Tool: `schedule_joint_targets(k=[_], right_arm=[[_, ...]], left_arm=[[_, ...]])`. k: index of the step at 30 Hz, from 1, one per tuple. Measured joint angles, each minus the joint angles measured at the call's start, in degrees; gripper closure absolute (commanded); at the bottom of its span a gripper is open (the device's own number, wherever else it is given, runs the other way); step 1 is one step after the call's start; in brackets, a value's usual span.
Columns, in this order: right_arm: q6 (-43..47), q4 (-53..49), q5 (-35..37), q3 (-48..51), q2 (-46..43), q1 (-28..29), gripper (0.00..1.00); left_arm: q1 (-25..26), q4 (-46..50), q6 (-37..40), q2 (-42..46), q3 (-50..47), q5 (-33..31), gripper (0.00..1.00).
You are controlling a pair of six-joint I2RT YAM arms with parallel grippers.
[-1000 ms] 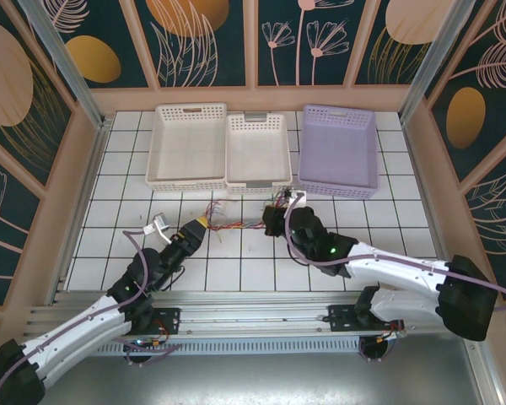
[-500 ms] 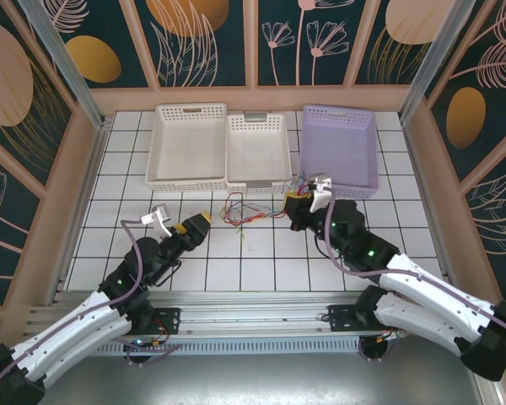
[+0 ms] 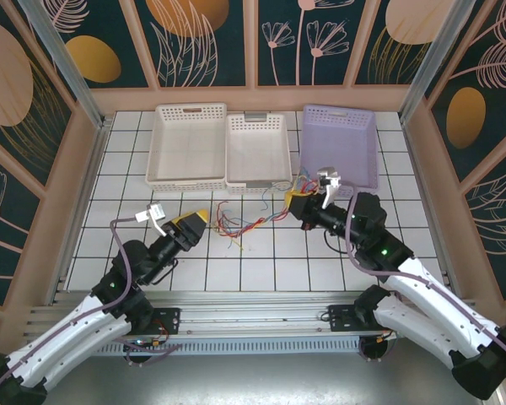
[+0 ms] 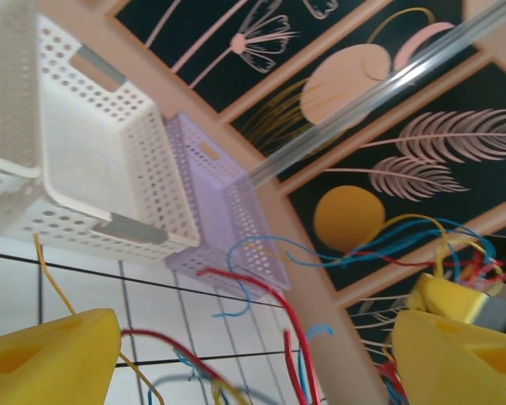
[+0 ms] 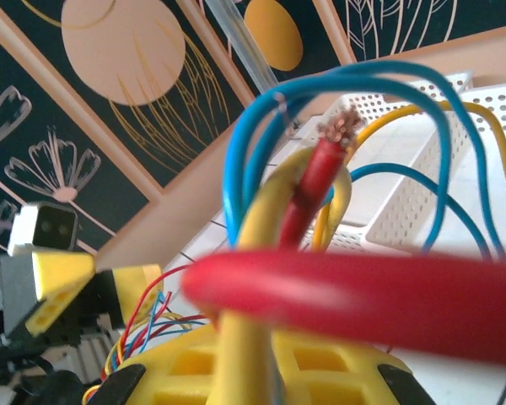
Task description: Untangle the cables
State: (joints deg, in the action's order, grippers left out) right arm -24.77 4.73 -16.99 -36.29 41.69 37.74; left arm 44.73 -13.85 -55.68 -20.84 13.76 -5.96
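A bundle of thin red, blue and yellow cables (image 3: pixel 239 222) lies on the white tiles and runs up to the right. My right gripper (image 3: pixel 303 200) is shut on that end. In the right wrist view, red, blue and yellow cables (image 5: pixel 363 291) loop out from between its yellow fingers (image 5: pixel 266 359). My left gripper (image 3: pixel 193 222) stands open just left of the bundle. In the left wrist view, loose red and blue cables (image 4: pixel 261 291) hang in the wide gap between its fingertips (image 4: pixel 253 359), and I cannot tell whether they touch a finger.
Two white baskets (image 3: pixel 187 145) (image 3: pixel 258 152) and a purple basket (image 3: pixel 338 150) stand side by side at the back of the tiled floor. Wooden walls close in the left, right and far sides. Bare tiles lie in front of the bundle.
My right gripper has carried its end of the cables right and toward the purple basket, pulling the bundle away from the left gripper. The left arm has risen slightly.
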Motion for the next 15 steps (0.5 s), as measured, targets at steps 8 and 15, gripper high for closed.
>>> schedule_joint_targets(k=[8, 15], right_arm=[[-11.7, 0.8, -6.3, -4.0, 4.3, -2.8, 1.0], [-19.4, 0.6, -9.5, -8.3, 6.3, -2.9, 1.0]], left_arm=[[0.0, -4.0, -1.3, 1.7, -8.3, 4.3, 0.23], [0.0, -6.7, 1.1, 3.6, -11.2, 5.6, 0.23]])
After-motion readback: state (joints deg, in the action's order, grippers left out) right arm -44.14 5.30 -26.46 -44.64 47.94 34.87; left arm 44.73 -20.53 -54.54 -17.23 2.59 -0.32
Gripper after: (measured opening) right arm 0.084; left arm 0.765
